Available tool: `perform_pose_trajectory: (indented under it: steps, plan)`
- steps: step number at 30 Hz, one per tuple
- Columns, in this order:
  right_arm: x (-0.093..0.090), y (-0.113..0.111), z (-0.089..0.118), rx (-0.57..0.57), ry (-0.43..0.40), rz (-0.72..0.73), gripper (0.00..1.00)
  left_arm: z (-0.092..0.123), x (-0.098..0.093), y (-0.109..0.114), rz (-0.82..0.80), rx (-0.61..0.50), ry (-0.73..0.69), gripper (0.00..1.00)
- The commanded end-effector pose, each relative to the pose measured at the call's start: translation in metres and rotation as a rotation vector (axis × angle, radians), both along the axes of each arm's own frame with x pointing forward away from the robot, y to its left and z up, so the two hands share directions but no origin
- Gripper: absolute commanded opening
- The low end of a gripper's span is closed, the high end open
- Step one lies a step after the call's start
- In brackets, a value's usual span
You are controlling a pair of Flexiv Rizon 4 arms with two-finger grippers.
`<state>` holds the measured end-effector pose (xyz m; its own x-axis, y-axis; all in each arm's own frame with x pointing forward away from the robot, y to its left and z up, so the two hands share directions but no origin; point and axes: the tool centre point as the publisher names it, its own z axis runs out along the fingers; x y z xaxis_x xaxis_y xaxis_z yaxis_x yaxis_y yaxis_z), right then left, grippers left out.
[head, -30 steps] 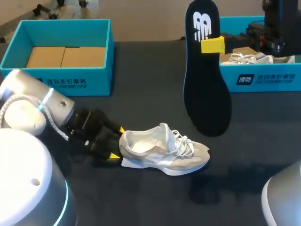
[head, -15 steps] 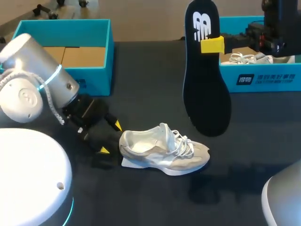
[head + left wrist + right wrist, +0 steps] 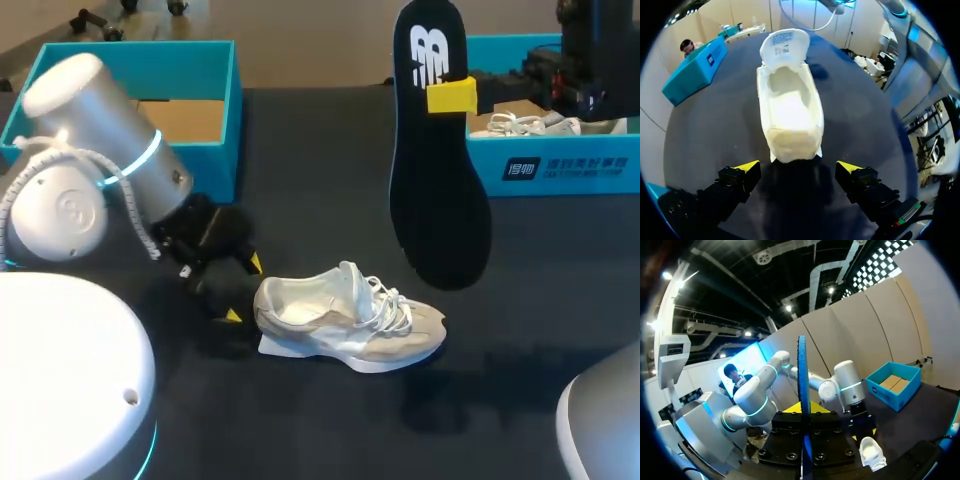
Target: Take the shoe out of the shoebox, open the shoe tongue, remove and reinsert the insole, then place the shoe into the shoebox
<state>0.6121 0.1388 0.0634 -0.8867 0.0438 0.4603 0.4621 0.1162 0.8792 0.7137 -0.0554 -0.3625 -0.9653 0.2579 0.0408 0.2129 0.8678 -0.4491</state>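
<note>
**Shoe on the table, insole held aloft**

The shoe (image 3: 345, 318) lies on its sole on the dark table (image 3: 330, 200), outside both boxes, heel toward the left arm and toe toward the right. In the left wrist view the shoe (image 3: 790, 107) has its tongue folded forward and its inside laid bare. The left gripper (image 3: 243, 289) sits low at the heel with its fingers spread wide and nothing between them; the left wrist view shows the gripper (image 3: 798, 167) just short of the heel, apart from it. The right gripper (image 3: 450, 95) hangs above the table and grips the black insole (image 3: 435, 160) near its upper end, the insole hanging upright. One finger is hidden behind it, so the two-sided grip is probable rather than certain. In the right wrist view the insole (image 3: 802, 385) stands edge-on above the gripper (image 3: 803, 412). A teal shoebox (image 3: 235, 100) stands behind the left arm; a second shoebox (image 3: 560, 165) at the far right holds another shoe (image 3: 520, 125).
</note>
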Motion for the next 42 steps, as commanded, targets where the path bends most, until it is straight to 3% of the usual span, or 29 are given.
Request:
perform_pose_trajectory:
  steps: [1, 12, 24, 31, 42]
  plan:
    - [0.003, 0.003, 0.001, -0.004, 0.003, 0.004, 0.00, 0.010, -0.004, -0.010, 0.038, 0.328, -0.115, 1.00]
    - [0.003, 0.003, 0.001, -0.004, 0.003, 0.004, 0.00, 0.014, -0.011, -0.010, 0.087, 0.463, -0.200, 1.00]
    - [0.003, 0.003, 0.001, -0.004, 0.003, 0.004, 0.00, 0.017, -0.012, -0.019, 0.088, 0.463, -0.206, 1.00]
    - [0.003, 0.003, 0.001, -0.004, 0.003, 0.004, 0.00, 0.035, -0.009, -0.029, 0.110, 0.422, -0.228, 1.00]
    - [0.003, 0.003, 0.001, -0.004, 0.003, 0.004, 0.00, 0.052, 0.014, -0.068, 0.124, 0.357, -0.241, 1.00]
